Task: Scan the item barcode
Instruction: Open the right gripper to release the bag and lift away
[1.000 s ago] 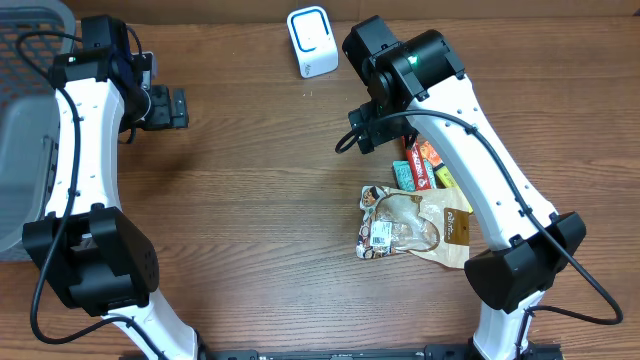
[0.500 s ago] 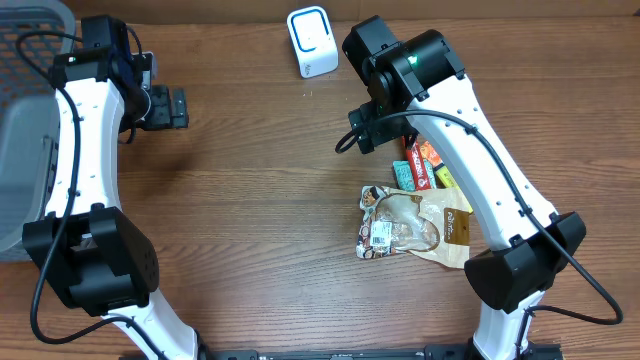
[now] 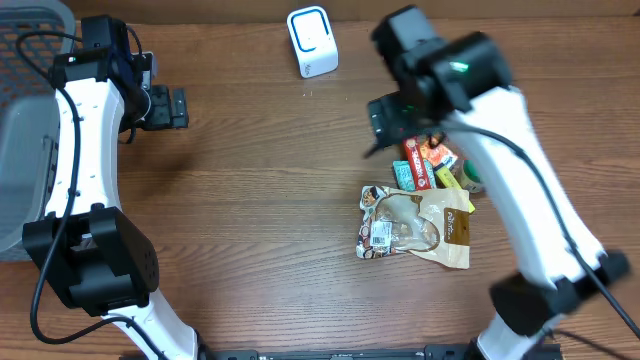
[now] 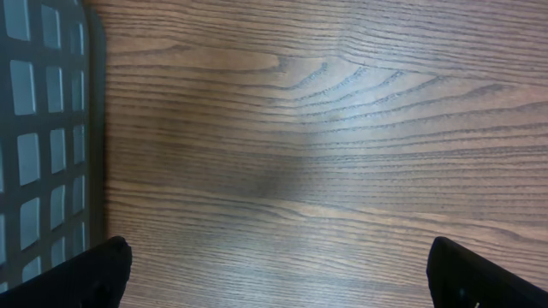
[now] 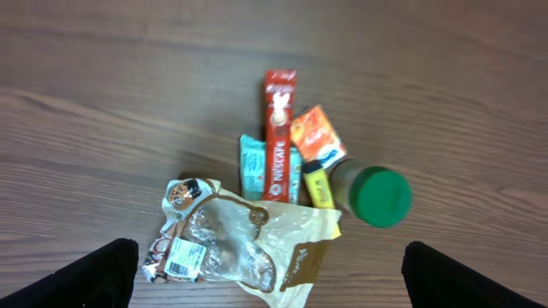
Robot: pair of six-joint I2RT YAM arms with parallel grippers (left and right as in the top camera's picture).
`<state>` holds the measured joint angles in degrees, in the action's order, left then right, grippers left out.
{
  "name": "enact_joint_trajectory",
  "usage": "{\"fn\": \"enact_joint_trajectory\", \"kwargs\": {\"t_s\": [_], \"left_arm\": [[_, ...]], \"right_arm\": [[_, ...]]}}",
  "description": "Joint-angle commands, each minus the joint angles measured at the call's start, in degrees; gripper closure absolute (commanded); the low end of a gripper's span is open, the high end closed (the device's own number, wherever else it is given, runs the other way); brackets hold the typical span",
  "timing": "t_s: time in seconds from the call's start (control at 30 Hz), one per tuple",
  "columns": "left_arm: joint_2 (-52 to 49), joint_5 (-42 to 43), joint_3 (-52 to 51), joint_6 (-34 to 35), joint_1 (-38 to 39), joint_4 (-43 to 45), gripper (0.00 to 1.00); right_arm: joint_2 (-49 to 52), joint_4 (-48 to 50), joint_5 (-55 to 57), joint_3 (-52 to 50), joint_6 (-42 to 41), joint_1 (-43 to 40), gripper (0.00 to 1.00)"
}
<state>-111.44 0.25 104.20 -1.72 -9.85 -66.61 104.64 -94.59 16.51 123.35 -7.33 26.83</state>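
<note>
Right gripper (image 3: 383, 128) hangs wide open, empty, above the heap (image 3: 418, 168) right of centre; left gripper (image 3: 172, 107) gapes idle, upper left. That crinkly pouch (image 3: 415, 225) overlaps its neighbours, so a grab might snag two, or crumple its barcode label (image 3: 380, 236).

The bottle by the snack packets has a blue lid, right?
Not blue. The bottle by the snack packets has a green lid; the right wrist view shows it.
</note>
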Motion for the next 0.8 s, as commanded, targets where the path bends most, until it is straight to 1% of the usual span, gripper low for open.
{"fn": "enact_joint_trajectory", "kwargs": {"t_s": [0.0,0.33,0.77], "left_arm": [[0.5,0.2,0.6,-0.9,0.3,0.0,0.01],[0.5,0.2,0.6,-0.9,0.3,0.0,0.01],[0.5,0.2,0.6,-0.9,0.3,0.0,0.0]], "right_arm": [[-8.5,0.0,0.1,0.5,-0.2,-1.2,0.0],[-20.0,-0.1,0.1,0.5,-0.2,-1.8,0.0],[-39.0,-0.1,0.1,0.5,-0.2,-1.8,0.0]]}}
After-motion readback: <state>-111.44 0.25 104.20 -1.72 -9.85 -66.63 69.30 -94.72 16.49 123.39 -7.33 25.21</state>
